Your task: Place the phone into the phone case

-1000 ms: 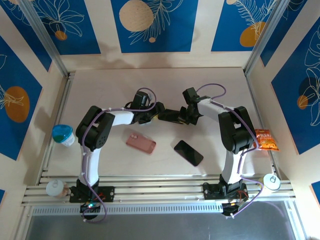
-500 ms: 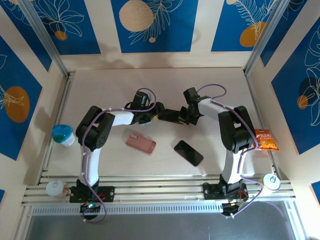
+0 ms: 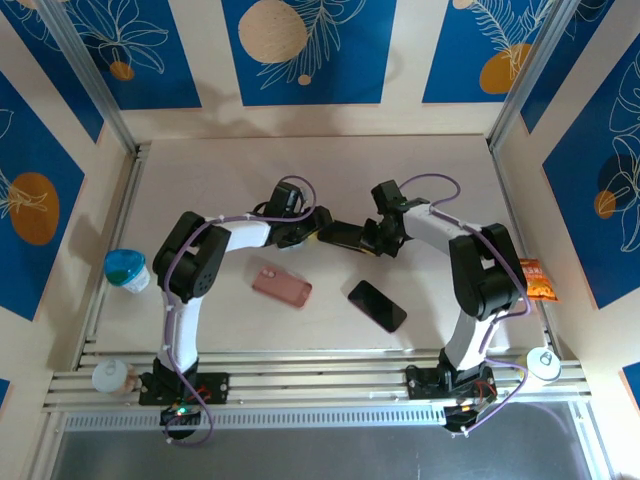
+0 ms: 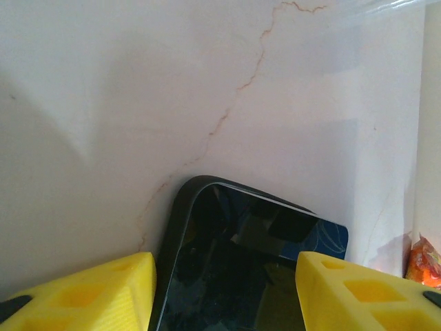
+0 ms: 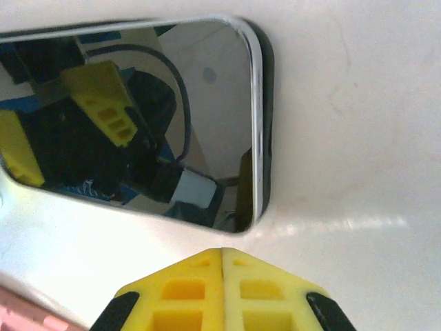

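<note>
R arm elbow swung out toward the right wall vs a sec ago; phone & case unmoved.

Progress: phone partly in its black case, not fully seated, by the look of it. Phone point(image 3: 377, 305) lies flat, screen up, on the worktop point(image 3: 220, 170). Pink case point(image 3: 281, 285) sits near its left, apart. Left to do: finish aligning, press in.

L jaws point(image 4: 224, 276) part open, holding nothing. Wrist view has the phone's end lined up w/ the gap, ahead of the tips, no contact seen.

R jaws point(image 5: 222, 289) closed tip to tip, empty. Phone lies just ahead of them, pink case edge off to one side.
</note>
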